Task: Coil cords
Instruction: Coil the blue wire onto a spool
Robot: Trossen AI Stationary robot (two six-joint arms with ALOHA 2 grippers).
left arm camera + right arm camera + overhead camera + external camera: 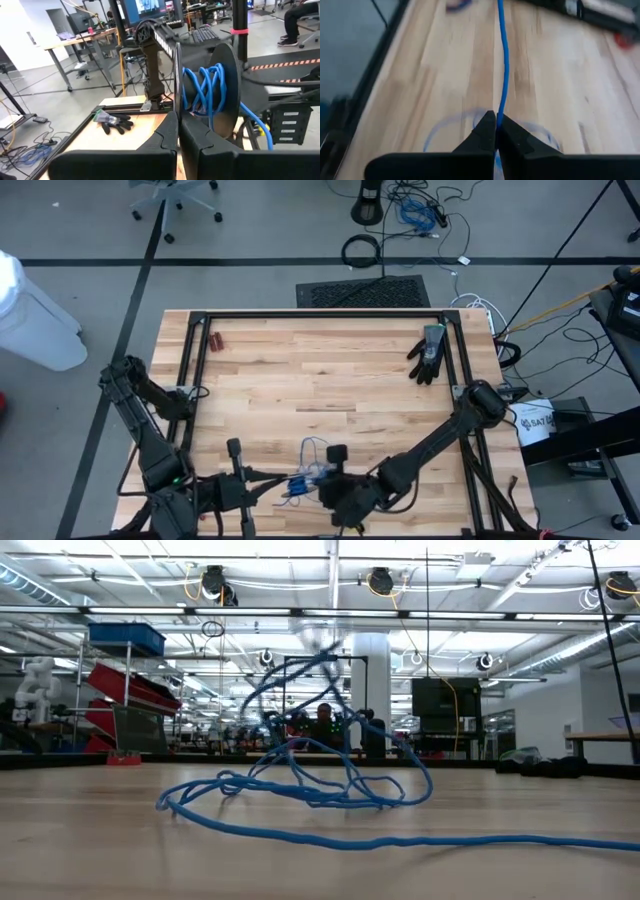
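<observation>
Thin blue cord, light and floppy, near table's front edge; pinched by right hand, left hand pressed together. Best grabbed mid-strand.

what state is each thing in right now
cord: partly wound on the spool, rest loose and tangled on the table
spool: upright, blue turns around its core
left gripper: shut
right gripper: shut on the cord
glove: lying flat, untouched
</observation>
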